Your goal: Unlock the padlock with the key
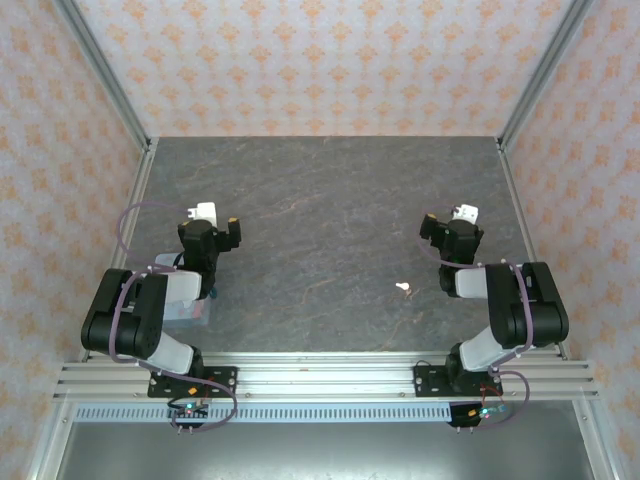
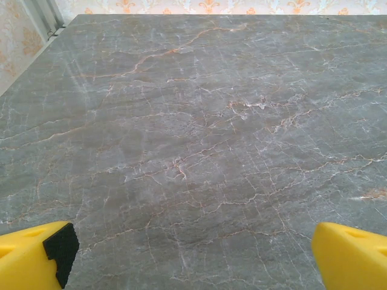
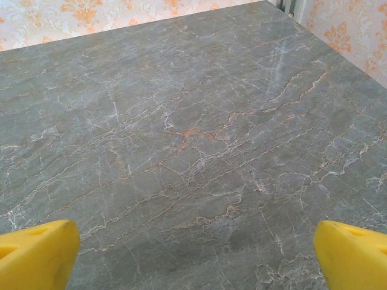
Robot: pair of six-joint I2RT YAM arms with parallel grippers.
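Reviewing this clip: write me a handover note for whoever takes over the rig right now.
Left gripper: open, empty, over the table.
Right gripper: open, empty.
Key: lying on the table between the arms, nearer the right one, untouched.
Padlock: too small to place with certainty.
Done: nothing yet.
Left: pick up the key, get the padlock, unlock it.

Left arm (image 1: 140,315): elbow folded back over its base, left gripper (image 2: 193,257) pointing forward, jaws spread wide. Right arm (image 1: 520,305): folded likewise, right gripper (image 3: 193,254) pointing forward, jaws spread wide.
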